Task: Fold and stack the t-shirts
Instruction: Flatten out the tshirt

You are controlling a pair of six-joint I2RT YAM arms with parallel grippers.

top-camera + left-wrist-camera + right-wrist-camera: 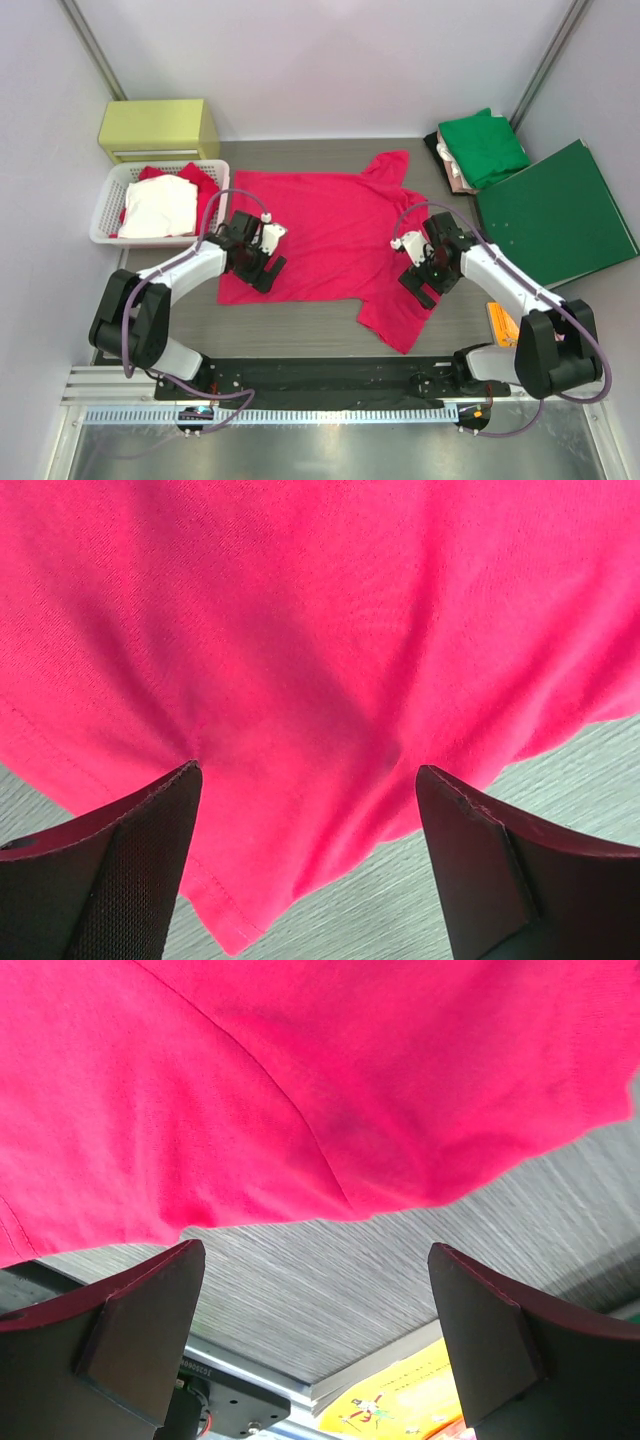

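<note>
Bright pinkish-red cloth t-shirt point(330, 225) lies spread flat mid-way across the grey wood-grain table point(300, 320), one sleeve toward the far side and one toward the near right. The left gripper point(264, 268) sits over its near-left hem, jaws spread wide and gripping nothing, red cloth filling the gap. The right gripper point(425, 285) is over the near sleeve's edge, also wide apart and empty. Far right, a folded green cloth t-shirt point(483, 145) tops a pale beige-pink cloth t-shirt point(455, 172), just beside the flat stiff dark-green folder point(555, 215)
</note>
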